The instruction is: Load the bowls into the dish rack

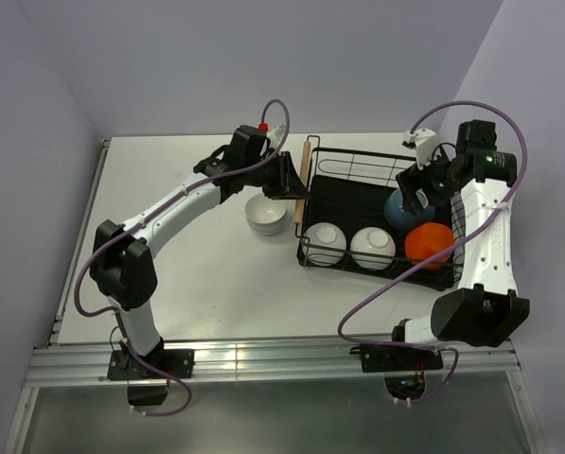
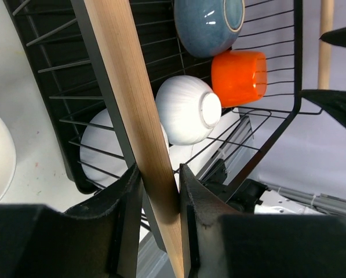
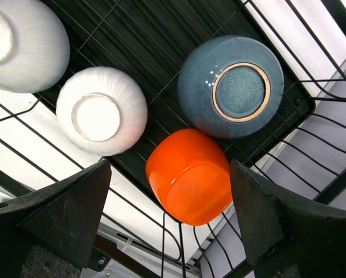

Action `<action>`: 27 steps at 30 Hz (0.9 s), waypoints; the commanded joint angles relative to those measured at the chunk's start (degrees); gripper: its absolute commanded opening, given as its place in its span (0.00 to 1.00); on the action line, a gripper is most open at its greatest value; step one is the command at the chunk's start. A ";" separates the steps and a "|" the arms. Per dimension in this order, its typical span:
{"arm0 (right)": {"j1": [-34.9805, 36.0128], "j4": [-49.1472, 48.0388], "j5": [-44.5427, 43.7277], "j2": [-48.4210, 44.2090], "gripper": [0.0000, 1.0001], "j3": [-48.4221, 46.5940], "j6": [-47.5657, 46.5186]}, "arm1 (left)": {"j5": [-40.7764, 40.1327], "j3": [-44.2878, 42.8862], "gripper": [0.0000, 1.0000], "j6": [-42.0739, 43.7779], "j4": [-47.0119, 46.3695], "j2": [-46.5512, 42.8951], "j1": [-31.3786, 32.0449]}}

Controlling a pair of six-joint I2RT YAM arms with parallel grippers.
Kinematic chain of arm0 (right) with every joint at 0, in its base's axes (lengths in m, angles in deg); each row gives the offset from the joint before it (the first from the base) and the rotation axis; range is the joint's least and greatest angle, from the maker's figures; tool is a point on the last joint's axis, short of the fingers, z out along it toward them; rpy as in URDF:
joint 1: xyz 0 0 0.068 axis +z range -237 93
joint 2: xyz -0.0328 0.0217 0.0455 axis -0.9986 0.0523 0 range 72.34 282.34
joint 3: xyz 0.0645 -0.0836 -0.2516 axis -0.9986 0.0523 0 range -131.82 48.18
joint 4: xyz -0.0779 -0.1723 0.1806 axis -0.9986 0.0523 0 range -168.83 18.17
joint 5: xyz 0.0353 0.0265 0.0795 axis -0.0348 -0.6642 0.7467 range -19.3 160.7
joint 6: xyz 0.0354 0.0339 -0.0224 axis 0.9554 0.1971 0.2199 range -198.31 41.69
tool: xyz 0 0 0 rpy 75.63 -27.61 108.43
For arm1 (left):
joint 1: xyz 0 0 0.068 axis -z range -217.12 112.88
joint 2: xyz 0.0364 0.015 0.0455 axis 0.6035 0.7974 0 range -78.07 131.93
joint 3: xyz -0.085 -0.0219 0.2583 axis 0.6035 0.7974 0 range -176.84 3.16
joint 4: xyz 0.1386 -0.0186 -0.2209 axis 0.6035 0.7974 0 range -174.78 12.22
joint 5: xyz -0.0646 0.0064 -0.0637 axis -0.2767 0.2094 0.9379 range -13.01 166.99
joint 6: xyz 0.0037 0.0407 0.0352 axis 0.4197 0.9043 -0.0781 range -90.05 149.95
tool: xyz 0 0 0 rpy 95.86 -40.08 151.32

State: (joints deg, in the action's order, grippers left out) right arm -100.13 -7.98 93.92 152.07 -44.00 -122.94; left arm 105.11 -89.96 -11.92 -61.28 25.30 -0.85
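Top external: four bowls (image 1: 428, 241) in rack (image 1: 358, 154)

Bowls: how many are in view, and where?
5. In the dish rack: two white bowls at its near side, orange bowl right of them, blue bowl behind that. A fifth bowl, white, on the table left of the rack, may hide another.

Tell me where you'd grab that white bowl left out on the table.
By its rim, from above. The bowl seems to sit mouth-up, so one pincer finger can go inside, one outside; its round glossy sides would likely slip. The left pincer, nearest, grips the rack handle.
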 commanded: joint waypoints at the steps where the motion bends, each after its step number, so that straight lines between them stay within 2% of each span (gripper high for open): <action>1: -0.94 0.17 1.12 -1.50 0.90 -0.10 -0.55 | 2.55 -5.22 0.00 1.35 -5.67 -0.54 0.29; 15: -2.61 1.13 1.74 -1.50 0.90 0.60 -1.96 | 1.94 -10.59 0.00 1.87 -6.46 2.01 0.29; 27: -2.87 1.40 2.27 -2.47 0.90 3.23 -3.89 | 1.06 -11.91 0.00 2.93 -8.30 1.13 -0.94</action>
State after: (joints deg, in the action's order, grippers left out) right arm -102.57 -7.15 95.14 151.87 -41.44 -125.54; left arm 104.24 -96.15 -12.49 -58.70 28.75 -1.24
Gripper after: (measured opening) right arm 0.896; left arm 0.312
